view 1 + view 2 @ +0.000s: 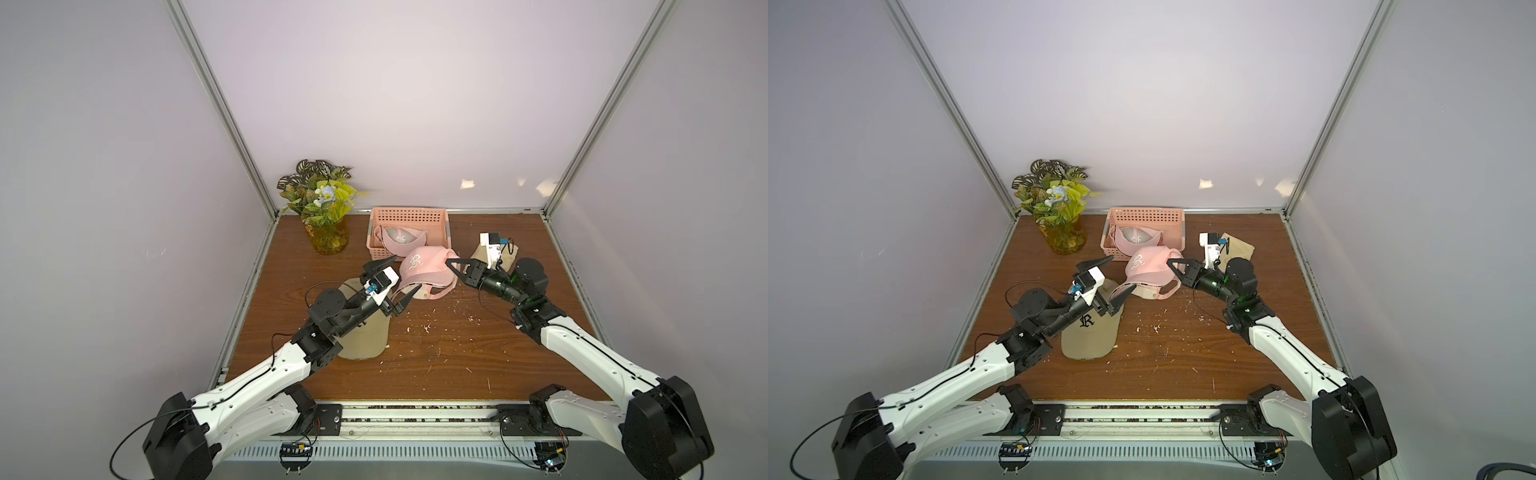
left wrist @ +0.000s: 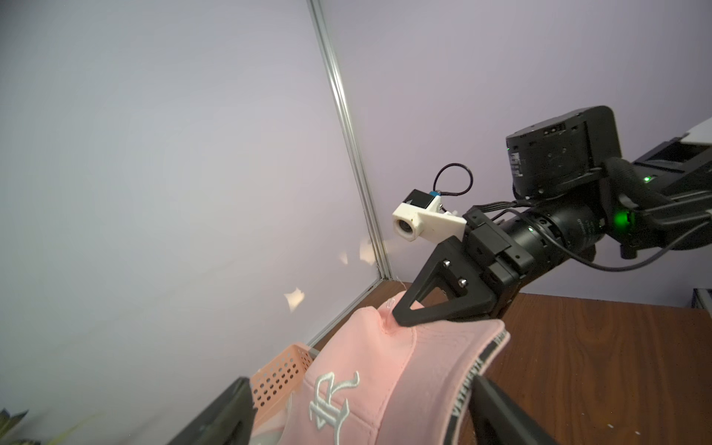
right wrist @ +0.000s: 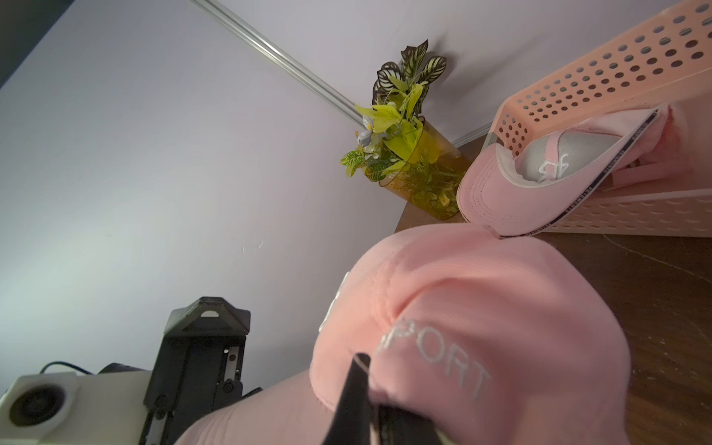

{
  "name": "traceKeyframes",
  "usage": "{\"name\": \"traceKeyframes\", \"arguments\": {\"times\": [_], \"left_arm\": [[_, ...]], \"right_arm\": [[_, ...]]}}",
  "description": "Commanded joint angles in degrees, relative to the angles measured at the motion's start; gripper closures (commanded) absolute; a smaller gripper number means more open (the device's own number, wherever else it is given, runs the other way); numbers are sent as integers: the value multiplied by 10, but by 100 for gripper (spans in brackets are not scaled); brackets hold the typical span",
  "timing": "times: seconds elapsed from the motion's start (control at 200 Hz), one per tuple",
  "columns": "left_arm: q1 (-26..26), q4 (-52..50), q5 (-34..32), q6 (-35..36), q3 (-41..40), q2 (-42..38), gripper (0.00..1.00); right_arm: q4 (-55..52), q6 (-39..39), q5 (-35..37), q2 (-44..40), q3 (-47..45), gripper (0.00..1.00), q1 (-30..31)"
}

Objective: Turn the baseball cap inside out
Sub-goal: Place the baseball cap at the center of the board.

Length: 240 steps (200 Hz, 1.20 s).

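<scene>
The right pincer [image 1: 448, 262] is pinching the pink cotton baseball cap's [image 1: 424, 266] crown; the left pincer [image 1: 399, 279], spread wide, should be gripping the rim opposite before any pushing through.

The pink cap [image 1: 424, 266] is soft cloth. The table [image 1: 457, 357] is brown wood. The basket [image 1: 409, 216] is pink plastic with holes.

Pink cap [image 3: 481, 308] in right end effector [image 3: 362, 370]

The basket [image 1: 409, 216] is placed at the far middle of the table [image 1: 457, 365], with one cap [image 1: 401, 239] in it. The potted plant [image 1: 322, 208] is found to its left, and the baseball cap [image 1: 426, 266] lies just near of it. Another cap [image 1: 1090, 332] is placed at the near left.
</scene>
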Motion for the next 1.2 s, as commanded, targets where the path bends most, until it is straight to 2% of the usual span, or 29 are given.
{"name": "traceKeyframes", "arguments": {"times": [0.0, 0.125, 0.245, 0.485, 0.846, 0.916, 1.011, 1.126, 1.196], "left_arm": [[5, 7, -139, -168, -9, -46, 13], [5, -47, -120, -217, -11, -65, 12], [5, -56, -77, -220, -22, -73, 9], [5, -74, -82, -274, -29, -72, 9], [5, -88, -104, -279, -31, -78, 9], [5, -91, -106, -280, -33, -76, 9], [5, -93, -107, -280, -32, -71, 9], [5, -92, -107, -283, -31, -62, 9], [5, -91, -105, -284, -29, -58, 9]], "right_arm": [[15, -133, -45, -4, -15, 100, 23], [40, -163, -44, -7, -47, 100, 38], [60, -174, -33, -10, -65, 100, 40], [91, -179, -53, 17, -66, 100, 50], [226, -132, -69, 102, -108, 100, 75], [227, -134, -72, 120, -109, 94, 79], [217, -147, -67, 126, -119, 81, 79], [152, -195, -27, 114, -132, 67, 78], [114, -222, 2, 106, -141, 62, 75]]}}
